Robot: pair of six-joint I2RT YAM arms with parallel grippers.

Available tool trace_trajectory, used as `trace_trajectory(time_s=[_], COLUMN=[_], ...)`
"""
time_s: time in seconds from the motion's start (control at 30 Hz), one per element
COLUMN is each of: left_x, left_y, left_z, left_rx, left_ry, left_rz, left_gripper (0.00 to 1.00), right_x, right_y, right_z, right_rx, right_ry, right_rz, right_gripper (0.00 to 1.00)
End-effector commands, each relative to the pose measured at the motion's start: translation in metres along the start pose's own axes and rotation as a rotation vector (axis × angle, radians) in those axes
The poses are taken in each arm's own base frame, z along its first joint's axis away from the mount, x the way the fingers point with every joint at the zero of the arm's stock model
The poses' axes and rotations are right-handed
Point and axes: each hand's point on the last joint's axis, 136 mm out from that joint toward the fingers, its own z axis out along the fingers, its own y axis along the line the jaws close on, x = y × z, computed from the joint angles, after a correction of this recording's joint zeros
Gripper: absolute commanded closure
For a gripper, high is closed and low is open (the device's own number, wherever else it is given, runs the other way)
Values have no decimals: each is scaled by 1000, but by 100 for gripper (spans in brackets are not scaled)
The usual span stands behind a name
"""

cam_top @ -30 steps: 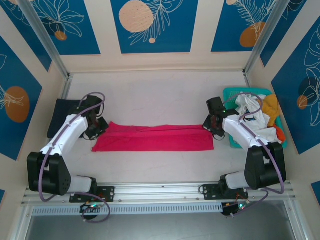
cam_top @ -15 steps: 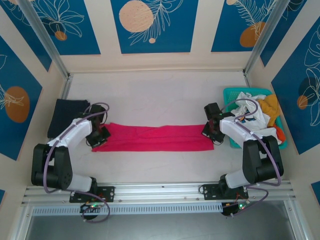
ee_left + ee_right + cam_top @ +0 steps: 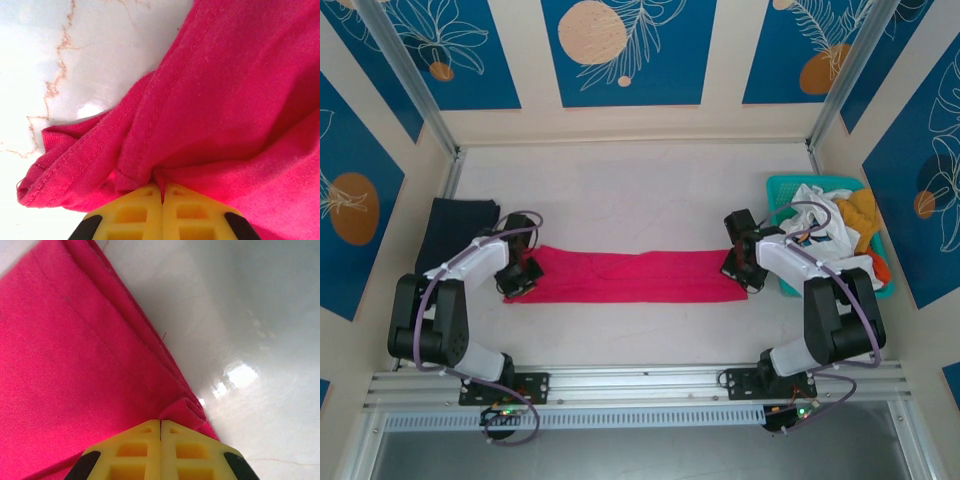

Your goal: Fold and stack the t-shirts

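**Op:** L side, status?

**Me:** My left gripper (image 3: 162,187) is clenched on the pink t-shirt (image 3: 630,276). The yellow jaws are pressed together w/ a bunched fold of the stitched hem pinched right at the tips. From the tips the cloth spreads fwd and off to the right. Bare table (image 3: 620,190) shows fwd-left.

**Op:** R side?

**Me:** Same. My right gripper (image 3: 161,422) is clamped on the shirt's other end, jaws together, w/ a small roll of the corner caught at the tips. Pink cloth runs fwd-left of it, smooth, w/ a seam line across. Glossy tabletop is fwd-right.

**Op:** How's the shirt lying?

**Me:** In the top view it's a long narrow band, flat on the table, stretched between my two grippers w/ one end at each.

**Op:** Other shirts?

**Me:** The navy t-shirt (image 3: 450,228) is a dark patch on the table, near my left gripper on its outer side, by the left wall. Can't tell if it touches the pink one, as my arm is in front. The teal basket (image 3: 782,187) sits just beside my right gripper on its outer side. The white t-shirt (image 3: 820,215) and yellow-orange t-shirt (image 3: 863,212) are heaped crumpled in it.
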Motion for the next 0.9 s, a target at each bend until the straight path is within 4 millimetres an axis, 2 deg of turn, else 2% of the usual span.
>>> trace_trajectory(time_s=[0.0, 0.13, 0.3, 0.37, 0.43, 0.5, 0.53, 0.6, 0.67, 0.77, 0.8, 0.87], left_x=[-7, -10, -4, -2, -2, -5, -8, -15, -20, -19, -17, -12], left_y=[1, 3, 9, 9, 8, 11, 12, 14, 11, -5, -13, -30], left_z=[-10, -13, 0, 3, 1, -6, -12, -27, -40, -52, -51, -44], left_rx=[-10, -22, -52, -45, -40, -51, -57, -68, -71, -42, -20, 34], left_ry=[-39, -56, -25, -19, -24, -45, -63, -111, -157, -181, -175, -147], left_rz=[2, 8, 13, 16, 21, 25, 28, 37, 57, 86, 91, 88], left_gripper=[100, 100, 100, 100, 88, 62, 55, 45, 38, 36, 39, 52], right_x=[3, 9, 19, 21, 19, 15, 12, 4, 1, -3, -1, 1], right_y=[-2, -6, -11, -10, -8, 1, 5, 15, 25, 41, 50, 68], right_z=[-14, -14, -5, -4, -9, -21, -28, -45, -56, -63, -63, -61], right_rx=[-11, -5, 13, 9, -7, -62, -92, -176, -242, -305, -334, -374], right_ry=[-9, -3, 22, 28, 18, -26, -55, -118, -154, -172, -164, -145], right_rz=[22, 25, 33, 28, 21, -20, -38, -75, -116, -153, -176, -202], right_gripper=[100, 100, 100, 93, 79, 52, 44, 34, 30, 30, 32, 35])
